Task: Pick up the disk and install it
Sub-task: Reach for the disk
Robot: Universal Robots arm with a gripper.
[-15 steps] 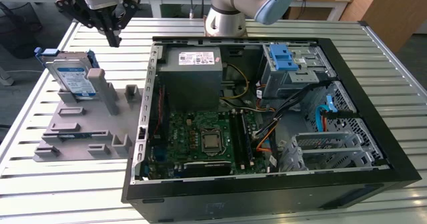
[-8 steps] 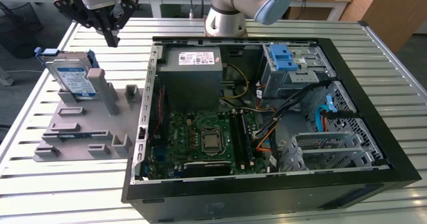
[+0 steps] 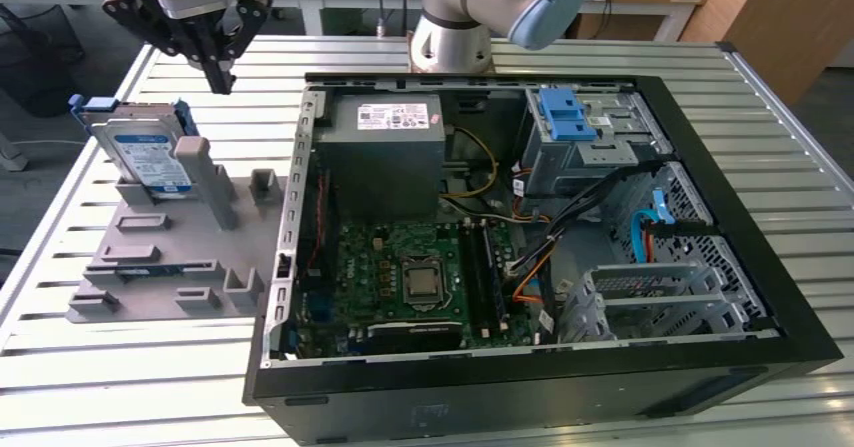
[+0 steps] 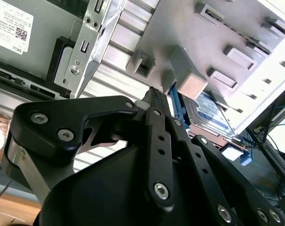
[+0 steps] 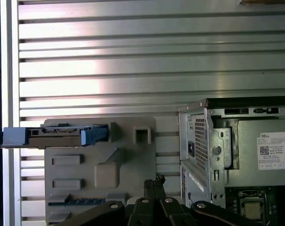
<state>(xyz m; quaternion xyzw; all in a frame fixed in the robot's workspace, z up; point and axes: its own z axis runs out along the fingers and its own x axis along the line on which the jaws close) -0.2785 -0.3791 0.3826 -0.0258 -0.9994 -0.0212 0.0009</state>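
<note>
I see the gripper (image 3: 222, 79) high over the grey holder (image 3: 160, 257), which sits on the slatted metal table (image 3: 120, 397). Its fingers are pinched together to 1 point with nothing between them. Both wrist views show the tips meeting, empty. The disk (image 3: 144, 157) stands on edge in the holder at the exterior view's left, beside an upright post, label facing out. It is well apart from the gripper. The first wrist view shows the disk (image 5: 57, 136) edge-on, with blue frame at both ends. The open computer case (image 3: 534, 387) lies just beside the holder.

Black end effector (image 3: 220, 79), silver-grey arm (image 3: 454, 27)
</note>
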